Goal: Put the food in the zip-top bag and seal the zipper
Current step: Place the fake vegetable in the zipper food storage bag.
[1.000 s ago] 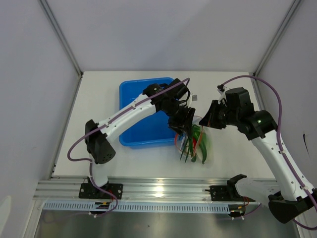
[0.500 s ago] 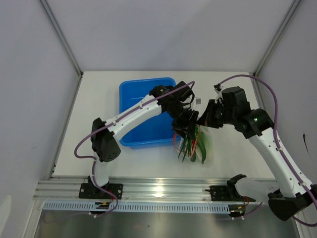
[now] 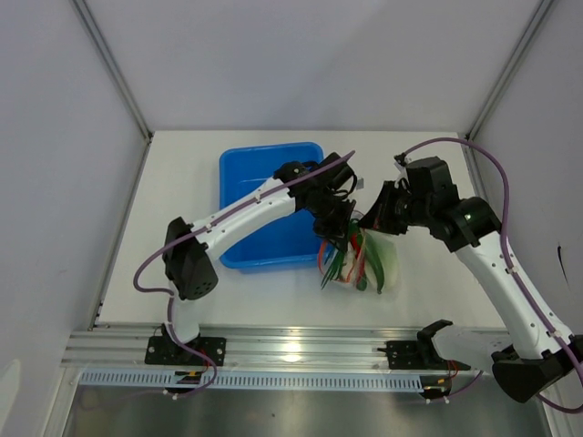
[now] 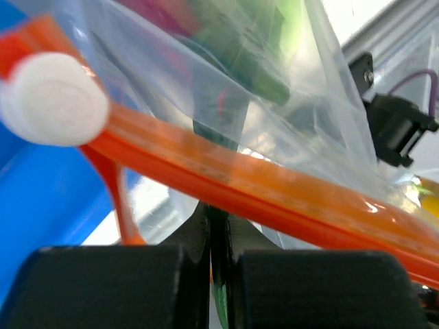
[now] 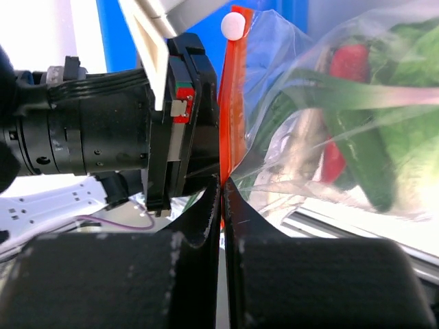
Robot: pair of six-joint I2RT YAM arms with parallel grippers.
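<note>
- Seeing the left gripper (image 4: 214, 218) newly pinched together, apparently on the long green leaves sticking out of the clear crinkly zip-top bag (image 4: 312, 130) at its orange-red zipper strip (image 4: 274, 195); jaws apart half a second back.
- Seeing the right gripper (image 5: 221, 184) closed too, nipping the near end of that strip (image 5: 232, 103); no change in its grip over the last second.
- Spotting the white round slider knob (image 5: 233, 25) at the strip's opposite end from the right gripper.
- Locating the bag (image 3: 366, 262) held by the right gripper over the white table (image 3: 182, 200), just off the near right corner of the blue plastic bin (image 3: 260, 182), hanging toward the near edge; cannot tell whether its bottom rests on the table.
- Seeing toy vegetables already inside: dark green pods (image 5: 357, 144), red chili (image 5: 346, 62).
- Reads as loading not yet done: with the right gripper holding the mouth and the left the green leaves, probably setting up to tuck them in.
- Versus a second ago: bag spreading wider toward the right edge, right gripper nudged slightly toward the bin, left wrist barely shifted.
</note>
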